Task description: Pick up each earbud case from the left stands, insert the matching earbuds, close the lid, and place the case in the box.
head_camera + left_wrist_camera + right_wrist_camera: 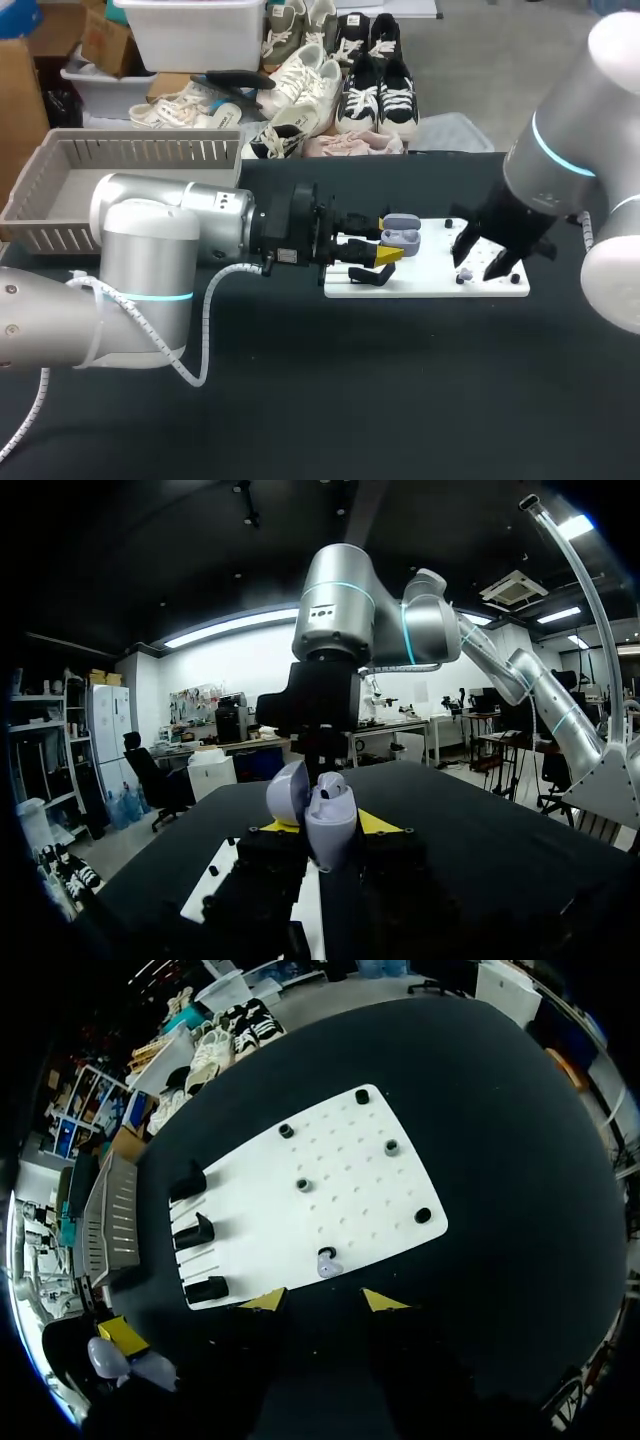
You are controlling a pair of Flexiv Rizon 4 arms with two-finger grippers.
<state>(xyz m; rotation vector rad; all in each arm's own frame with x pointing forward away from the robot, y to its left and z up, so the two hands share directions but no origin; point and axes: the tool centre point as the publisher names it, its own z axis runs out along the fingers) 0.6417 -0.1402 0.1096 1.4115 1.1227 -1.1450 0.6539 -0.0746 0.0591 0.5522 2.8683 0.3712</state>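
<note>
A lavender-grey earbud case (403, 236) with its lid swung open is held just above the left end of the white board (430, 285); my left gripper (388, 250) is shut on it. The left wrist view shows the case (330, 825) upright between the yellow tips of the left gripper (318, 832). My right gripper (487, 262) hovers over the board's right part. Seen from the right wrist, this gripper (326, 1300) is open and holds nothing. A small lavender earbud (328, 1263) sits on a peg just ahead of it.
Three black stands (196, 1231) line the board's left end with nothing on them, and several black pegs (391, 1147) dot the rest of the board. A grey slatted basket (120, 150) stands at the table's back left.
</note>
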